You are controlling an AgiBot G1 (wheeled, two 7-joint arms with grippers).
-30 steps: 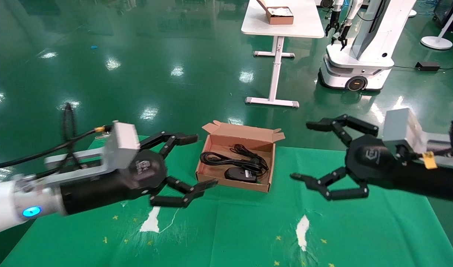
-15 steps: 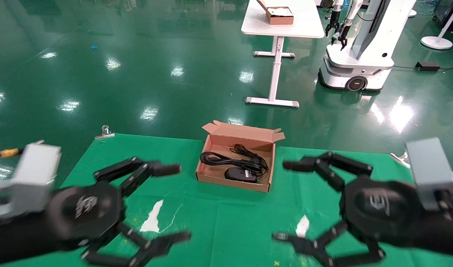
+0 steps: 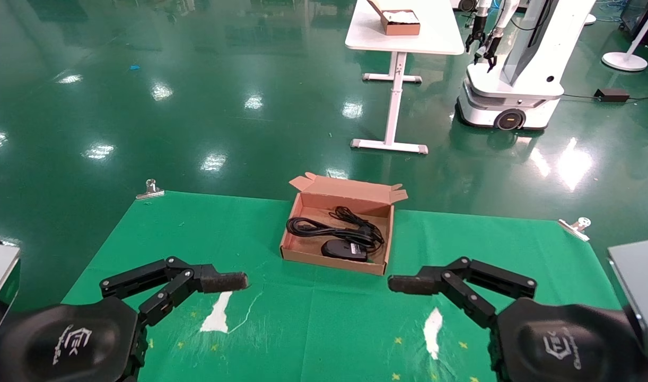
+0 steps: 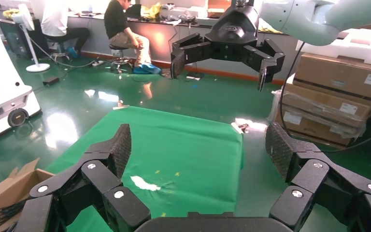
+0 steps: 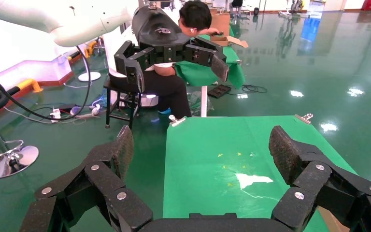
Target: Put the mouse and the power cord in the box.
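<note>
We see the left gripper [image 4: 197, 145] low at the frame's lower left, fingers spread wide, holding nothing. The right gripper [image 5: 200, 145] mirrors it at lower right, jaws also wide apart and empty. At centre sits the box [image 3: 303, 205], flap up, with the mouse [image 3: 344, 249] and the power cord [image 3: 324, 229] lying inside.

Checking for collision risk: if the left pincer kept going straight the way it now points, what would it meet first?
Probably the right pincer, which hangs open straight ahead of the open left pincer, facing it over the green cloth; depth between them is unclear.
</note>
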